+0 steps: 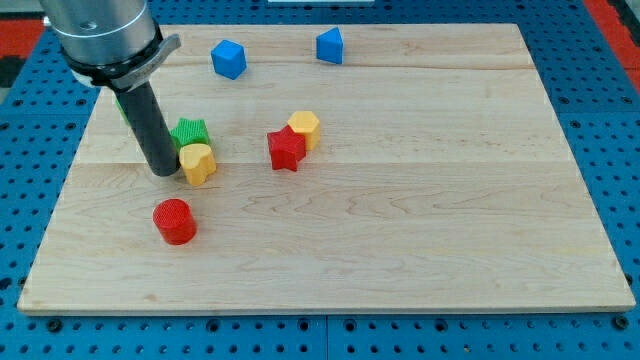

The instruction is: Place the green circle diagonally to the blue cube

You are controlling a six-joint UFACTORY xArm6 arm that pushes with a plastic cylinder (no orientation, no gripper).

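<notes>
My dark rod comes down at the view's left and my tip rests on the board, touching the left side of a yellow block. A green star sits just above that yellow block, right of the rod. A sliver of green shows at the rod's left edge; its shape is hidden by the rod. A blue cube lies near the view's top, up and right of my tip. A second blue block lies further right along the top.
A red circle lies below my tip. A red star touches a yellow hexagon near the middle. The wooden board sits on a blue pegboard table.
</notes>
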